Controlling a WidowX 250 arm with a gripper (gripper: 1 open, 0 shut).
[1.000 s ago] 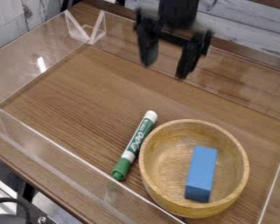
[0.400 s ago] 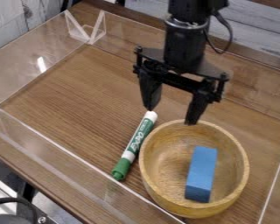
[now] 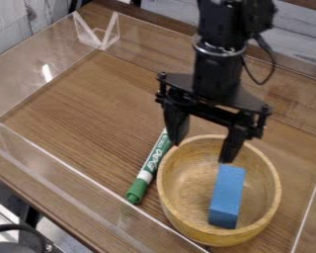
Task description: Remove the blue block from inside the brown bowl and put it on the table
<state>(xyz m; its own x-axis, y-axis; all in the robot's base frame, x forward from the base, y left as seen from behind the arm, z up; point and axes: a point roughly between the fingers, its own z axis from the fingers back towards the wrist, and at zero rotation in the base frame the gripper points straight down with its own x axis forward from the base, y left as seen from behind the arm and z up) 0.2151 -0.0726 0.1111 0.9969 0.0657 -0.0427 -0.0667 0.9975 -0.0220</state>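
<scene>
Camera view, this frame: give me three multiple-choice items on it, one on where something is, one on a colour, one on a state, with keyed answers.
1. Where is the block?
A. On the table beside the marker
B. Inside the bowl
C. Between the gripper's fingers

2. What colour is the marker's body?
A. Green and white
B. Red
C. Black

3. How is the gripper?
A. Shut on the block
B. Shut and empty
C. Open, holding nothing

Answers:
1 B: the blue block lies in the bowl, on its right side.
2 A: the marker, on the table just left of the bowl, is green with white.
3 C: the gripper stands above the bowl's far rim with its fingers spread wide, nothing between them.
</scene>
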